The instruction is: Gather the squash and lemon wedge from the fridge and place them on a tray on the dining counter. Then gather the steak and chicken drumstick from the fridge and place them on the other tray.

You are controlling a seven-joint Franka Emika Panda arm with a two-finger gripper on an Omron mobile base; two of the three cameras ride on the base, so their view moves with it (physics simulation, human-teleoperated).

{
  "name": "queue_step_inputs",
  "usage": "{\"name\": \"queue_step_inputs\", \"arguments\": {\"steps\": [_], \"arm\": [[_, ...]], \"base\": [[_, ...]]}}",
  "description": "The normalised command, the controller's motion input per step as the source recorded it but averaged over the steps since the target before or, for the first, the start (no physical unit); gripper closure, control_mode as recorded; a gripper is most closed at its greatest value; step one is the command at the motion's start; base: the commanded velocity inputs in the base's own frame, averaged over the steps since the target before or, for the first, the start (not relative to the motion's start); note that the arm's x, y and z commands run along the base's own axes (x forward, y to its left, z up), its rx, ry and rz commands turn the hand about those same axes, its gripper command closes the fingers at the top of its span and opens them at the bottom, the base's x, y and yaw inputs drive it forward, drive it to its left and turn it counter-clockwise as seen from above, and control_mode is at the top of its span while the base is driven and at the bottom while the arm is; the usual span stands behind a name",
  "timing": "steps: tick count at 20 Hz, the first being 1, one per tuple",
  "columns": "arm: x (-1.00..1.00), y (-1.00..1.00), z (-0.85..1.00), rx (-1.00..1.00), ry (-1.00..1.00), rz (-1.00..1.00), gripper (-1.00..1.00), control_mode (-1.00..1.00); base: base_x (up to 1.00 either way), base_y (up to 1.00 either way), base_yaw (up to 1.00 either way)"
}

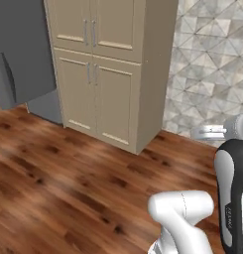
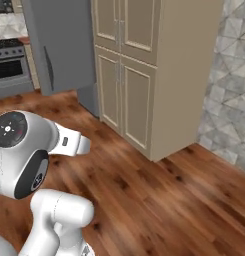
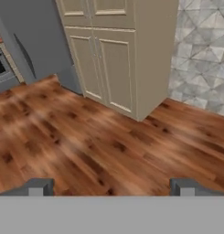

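Observation:
The fridge (image 1: 24,54) is a tall grey block at the far left, beyond a stretch of wood floor. It has a slim dark curved handle (image 2: 48,67). It also stands at the upper left of the hand view, fridge (image 3: 35,41). My gripper (image 3: 112,188) hangs open over the floor, its two dark fingertips (image 3: 40,186) wide apart with nothing between them, well short of the fridge. The squash, lemon wedge, steak, chicken drumstick, both trays and the dining counter are out of view.
Beige panelled cabinets (image 1: 100,69) stand floor to ceiling right of the fridge, with a grey tiled wall (image 1: 212,64) beyond them. A stove (image 2: 9,65) sits left of the fridge. Reddish wood floor (image 3: 109,141) lies between me and them.

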Motion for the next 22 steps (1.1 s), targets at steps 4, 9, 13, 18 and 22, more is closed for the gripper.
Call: {"name": "queue_step_inputs", "arguments": {"steps": [4, 9, 13, 18, 22], "arm": [[0.00, 0.00, 0.00, 0.00, 0.00, 0.00, -1.00, 1.00], [0.00, 0.00, 0.00, 0.00, 0.00, 0.00, -1.00, 1.00], [0.00, 0.00, 0.00, 0.00, 0.00, 0.00, -1.00, 1.00], [0.00, 0.00, 0.00, 0.00, 0.00, 0.00, -1.00, 1.00], [0.00, 0.00, 0.00, 0.00, 0.00, 0.00, -1.00, 1.00]], "base": [[0.68, 0.19, 0.34], [0.75, 0.12, 0.35], [0.89, 0.02, 0.34], [1.00, 0.00, 0.32], [1.00, 0.03, 0.30]]}}
